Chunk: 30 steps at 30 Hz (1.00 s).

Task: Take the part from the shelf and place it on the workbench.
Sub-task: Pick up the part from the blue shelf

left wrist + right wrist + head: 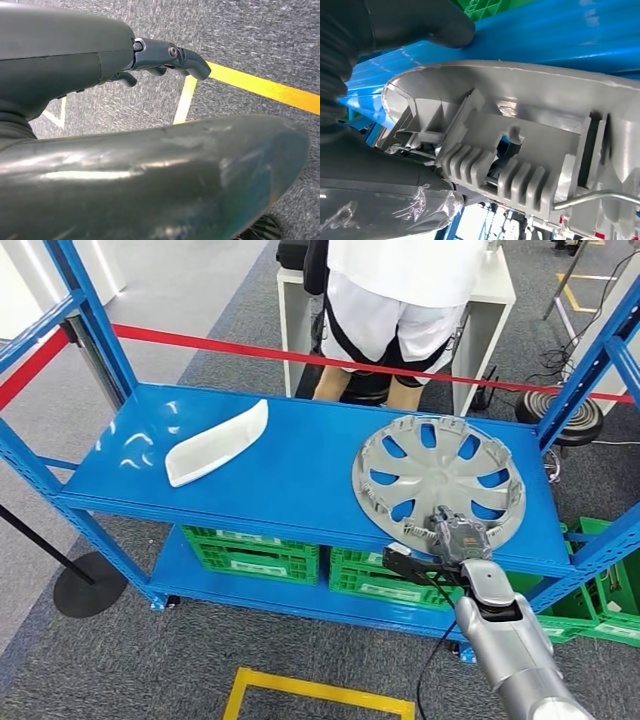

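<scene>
While on the shelf (pixel 302 470), hubcap (pixel 438 475) rim meets right robot hand (pixel 456 535).

Close behind the right hand (pixel 376 165), dark thumb and fingers (pixel 433 22) clasping the rim of a grey moulded plastic wheel cover (pixel 531 105), ribbed clips and a thin metal wire ring (pixel 591 197) exposed, above the blue metal shelf (pixel 561 35).
</scene>
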Motion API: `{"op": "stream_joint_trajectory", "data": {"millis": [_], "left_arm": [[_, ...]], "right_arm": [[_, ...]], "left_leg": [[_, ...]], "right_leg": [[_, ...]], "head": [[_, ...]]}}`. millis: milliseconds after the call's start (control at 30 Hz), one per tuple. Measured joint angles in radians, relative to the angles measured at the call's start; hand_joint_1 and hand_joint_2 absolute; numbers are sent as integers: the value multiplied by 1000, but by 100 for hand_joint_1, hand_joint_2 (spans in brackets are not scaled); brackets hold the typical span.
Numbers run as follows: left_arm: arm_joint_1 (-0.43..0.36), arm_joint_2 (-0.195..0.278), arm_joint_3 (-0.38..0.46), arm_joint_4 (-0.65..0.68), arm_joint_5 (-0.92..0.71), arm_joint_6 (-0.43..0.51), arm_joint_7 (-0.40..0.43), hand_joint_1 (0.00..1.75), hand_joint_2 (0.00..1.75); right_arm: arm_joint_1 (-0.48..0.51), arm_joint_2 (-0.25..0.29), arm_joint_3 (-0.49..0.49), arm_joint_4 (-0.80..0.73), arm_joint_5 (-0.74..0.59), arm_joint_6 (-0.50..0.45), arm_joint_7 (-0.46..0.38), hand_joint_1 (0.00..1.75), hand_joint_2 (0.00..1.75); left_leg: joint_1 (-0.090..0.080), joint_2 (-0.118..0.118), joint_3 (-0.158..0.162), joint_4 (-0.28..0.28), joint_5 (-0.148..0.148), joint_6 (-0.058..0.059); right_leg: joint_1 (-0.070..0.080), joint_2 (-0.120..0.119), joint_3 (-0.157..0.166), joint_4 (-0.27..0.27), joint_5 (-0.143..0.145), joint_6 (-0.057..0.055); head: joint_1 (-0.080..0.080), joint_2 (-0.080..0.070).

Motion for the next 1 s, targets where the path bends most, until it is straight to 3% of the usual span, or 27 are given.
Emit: {"op": "stream_joint_trajectory", "data": {"millis": [33,167,733,800,900,1000], "left_arm": [[0,0,0,0,0,0,0,0,0],[-5,0,0,0,1,1,0,0,0],[-13,-3,26,0,30,18,-13,0,0],[-12,-7,38,0,46,26,-13,0,0],[-7,-16,70,0,81,44,-15,0,0],[-4,-22,92,0,91,52,-15,0,0]], "right_arm": [[1,0,-1,-1,0,0,0,138,175],[3,0,-4,-4,0,-1,-1,175,175],[66,0,-38,-81,31,-47,-37,175,175],[115,1,-41,-161,30,-63,-57,175,175],[268,5,-30,-438,32,-89,-77,175,175],[359,5,0,-680,31,-55,-54,175,175]], "left_leg": [[0,0,2,0,-1,0],[0,0,5,0,-3,2],[-1,-1,11,0,-8,4],[-1,-2,9,0,-8,4],[-1,-5,-3,0,-6,4],[-1,-3,-11,0,-7,3]], "right_leg": [[0,0,2,0,-1,0],[0,0,6,-1,-2,1],[-1,-1,13,-1,-5,0],[-1,-2,15,0,-1,4],[-1,-5,7,2,3,8],[-2,-2,-4,4,4,7]], "head": [[0,0],[0,0],[0,0],[0,0],[0,0],[0,0]]}}
